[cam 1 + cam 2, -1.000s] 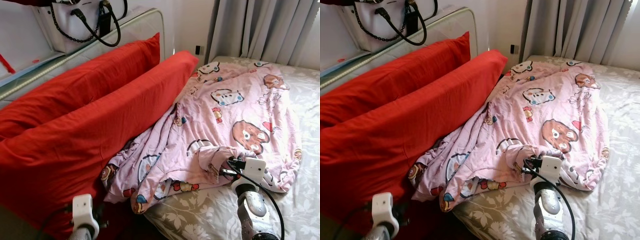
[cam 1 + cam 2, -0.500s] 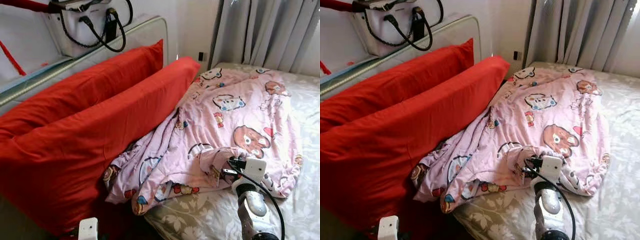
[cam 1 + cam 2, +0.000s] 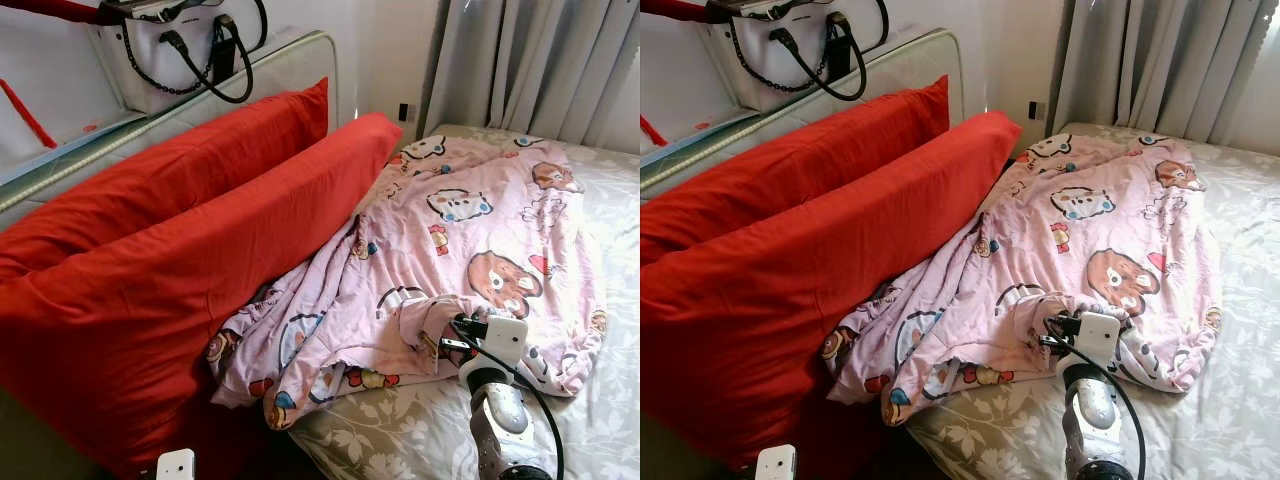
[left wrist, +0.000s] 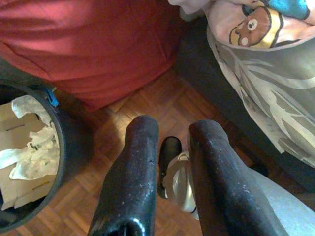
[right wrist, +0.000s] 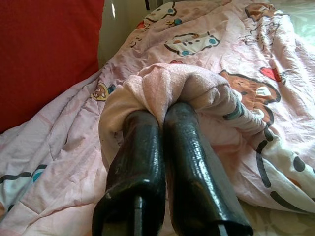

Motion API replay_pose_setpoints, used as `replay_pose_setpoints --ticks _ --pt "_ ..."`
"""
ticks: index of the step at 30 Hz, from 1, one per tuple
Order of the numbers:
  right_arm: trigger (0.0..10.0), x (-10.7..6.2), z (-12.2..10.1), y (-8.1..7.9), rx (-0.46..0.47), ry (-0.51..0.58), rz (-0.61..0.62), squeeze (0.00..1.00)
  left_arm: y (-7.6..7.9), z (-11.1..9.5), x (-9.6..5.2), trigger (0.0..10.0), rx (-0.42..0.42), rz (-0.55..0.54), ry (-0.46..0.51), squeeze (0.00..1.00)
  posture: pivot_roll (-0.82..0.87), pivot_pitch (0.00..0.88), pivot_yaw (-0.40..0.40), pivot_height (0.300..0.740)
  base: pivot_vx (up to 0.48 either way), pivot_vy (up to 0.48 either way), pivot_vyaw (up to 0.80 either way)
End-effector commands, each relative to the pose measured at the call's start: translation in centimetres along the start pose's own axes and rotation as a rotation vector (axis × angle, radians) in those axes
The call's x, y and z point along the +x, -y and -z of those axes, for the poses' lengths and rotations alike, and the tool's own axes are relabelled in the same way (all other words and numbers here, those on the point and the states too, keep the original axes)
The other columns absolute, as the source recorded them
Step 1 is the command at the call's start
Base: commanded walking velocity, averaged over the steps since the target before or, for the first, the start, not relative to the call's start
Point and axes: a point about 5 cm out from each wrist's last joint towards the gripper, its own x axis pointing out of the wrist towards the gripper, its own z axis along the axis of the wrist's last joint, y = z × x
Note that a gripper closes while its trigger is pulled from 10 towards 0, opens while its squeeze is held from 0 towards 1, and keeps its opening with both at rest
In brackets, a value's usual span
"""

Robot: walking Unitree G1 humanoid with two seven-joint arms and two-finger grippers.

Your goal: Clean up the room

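Bed (image 3: 600, 190): took up the right half of the head views, floral grey-beige sheet, blanket spread over it.
Pillows (image 3: 190, 270): two big red ones, stood on edge along the head of the bed on the robot's left, one behind the other; front one touched the blanket's rumpled edge.
Blanket (image 3: 470, 230): pink, cartoon bear prints, lay crumpled across the bed from near the curtain down to the near edge; one fold bunched up at the right gripper.
Curtain (image 3: 540, 60): grey, hung behind the far side of the bed.
Handbag (image 3: 180, 50): white with black chain straps, sat on the ledge behind the pillows.
Bin (image 4: 29, 147): dark, round, on the wood floor beside the red pillow, paper scraps and cardboard inside; seen from the left wrist.
Right gripper (image 5: 162, 118): fingers pressed together on a fold of the blanket, cloth draped over the tips; sat at the blanket's near edge.
Left gripper (image 4: 172, 135): hung low over the wood floor between bin and bed edge, fingers slightly apart, nothing between them.
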Motion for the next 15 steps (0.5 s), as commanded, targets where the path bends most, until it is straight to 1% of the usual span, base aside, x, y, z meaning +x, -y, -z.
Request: replay_pose_setpoints --ticks 1,7,15 --pt "10.0 -0.07 0.16 -0.27 0.008 -0.004 -0.001 0.0 -0.3 0.46 -0.13 10.0 0.01 -0.003 -0.028 0.0 0.06 0.0 0.054 0.74 0.0 0.0 0.0" --pt "10.0 -0.05 0.06 0.09 0.006 0.002 0.027 0.0 -0.5 0.75 -0.23 10.0 0.008 -0.007 -0.044 0.0 0.06 0.0 0.055 0.74 0.0 0.0 0.0" --pt "10.0 -0.03 0.04 0.25 0.006 0.002 0.04 0.0 -1.23 1.3 -0.53 10.0 0.004 -0.018 -0.066 0.0 0.07 0.0 0.058 0.74 0.0 0.0 0.0"
